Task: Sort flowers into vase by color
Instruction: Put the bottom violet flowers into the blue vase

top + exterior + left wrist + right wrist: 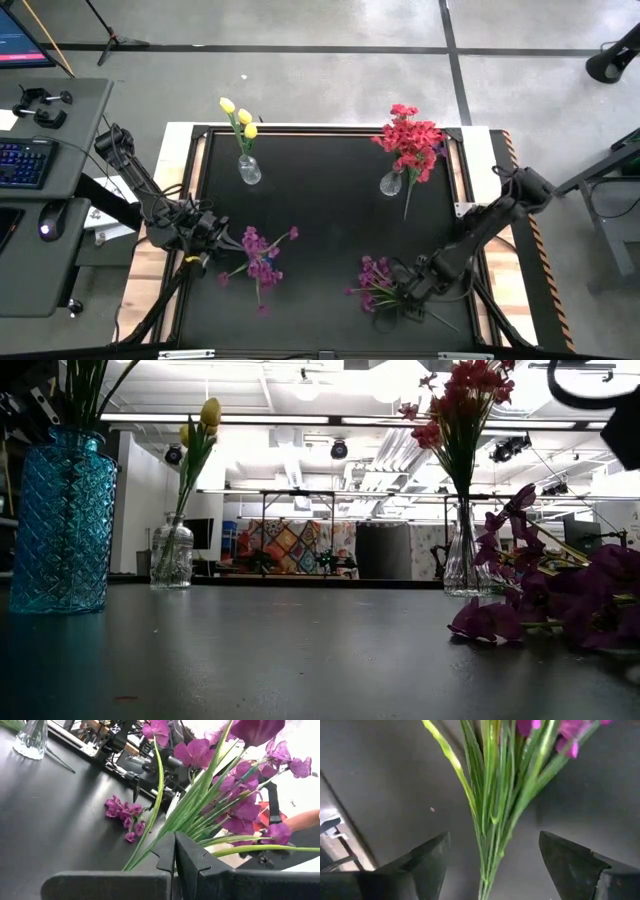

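Nearest the worktop's front edge, toward its right corner, the right gripper (408, 290) sits low over a purple bunch (378, 279) lying flat on the black worktop (320, 200). Its jaws are spread wide, one on each side of the bunch's green stems (492, 805), touching neither. Toward the front left, the left gripper (212, 243) has its jaws pressed together, pinching the stems of a second purple bunch (260, 255), whose blooms fan out toward the worktop's middle. Farther back, near the rear edge, two clear glass vases stand upright: the left vase (249, 170) holds yellow flowers (238, 114), the right vase (392, 183) holds red-pink flowers (410, 135). The low view also shows a blue glass vase (62, 520) with green stems in it; where it stands on the worktop cannot be told.

Yellow and red look sorted; purple is the step in hand. Next, the right gripper probably needs to close on the stems between its jaws and lift, then carry the bunch upright to a vase and lower it stem-first.
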